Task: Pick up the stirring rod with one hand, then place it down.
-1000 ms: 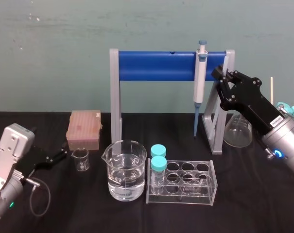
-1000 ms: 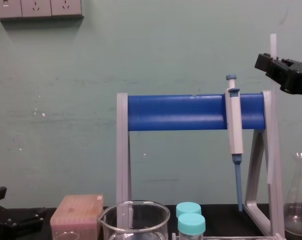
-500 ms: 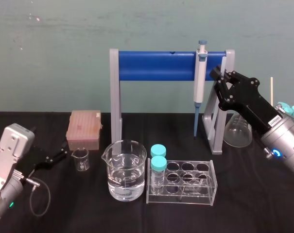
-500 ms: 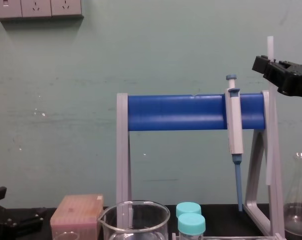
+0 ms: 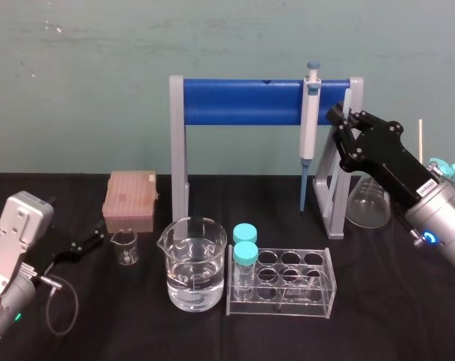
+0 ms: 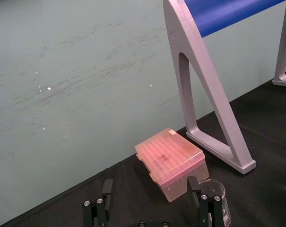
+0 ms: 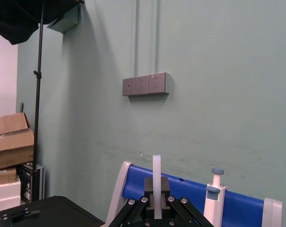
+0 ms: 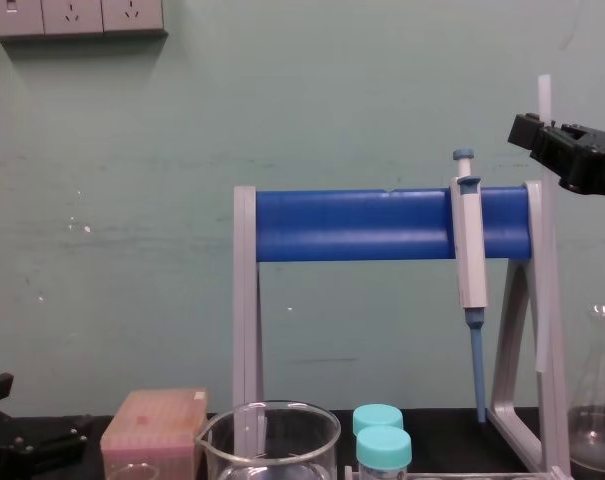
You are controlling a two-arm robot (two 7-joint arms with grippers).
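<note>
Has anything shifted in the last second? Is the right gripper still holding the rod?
Very little. The right gripper, shut on the glass rod and holding it upright beside the blue stand, has sunk a touch, so the rod's top sits slightly lower against the wall. Nothing was let go. The left gripper stays open and parked by the pink box, and the pipette still hangs on the stand.

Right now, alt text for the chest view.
The right gripper, high at the right edge, holds the stirring rod upright by a blue rack with a hanging pipette. A beaker and capped tubes stand below; the left gripper rests lower left.
</note>
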